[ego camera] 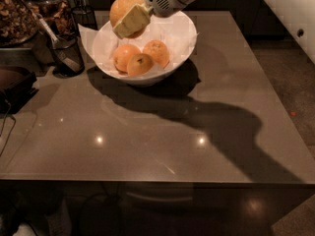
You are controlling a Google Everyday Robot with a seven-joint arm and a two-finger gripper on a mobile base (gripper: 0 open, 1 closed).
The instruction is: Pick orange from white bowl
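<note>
The white bowl (184, 45) stands at the back left of the grey table, lined with white paper. Three smaller oranges lie in it; one (139, 64) shows a dark stem dimple. My gripper (127, 18) is shut on the large pale orange (121, 9) and holds it above the bowl's back left rim. A cream finger pad (131, 22) covers the orange's front. The white arm reaches in from the upper right.
A black wire-mesh cup (66, 56) stands left of the bowl, another (84, 17) behind it. A container of brown snacks (17, 14) sits at the far left, a dark tray (12, 85) below it. The table's front edge (157, 181) is near.
</note>
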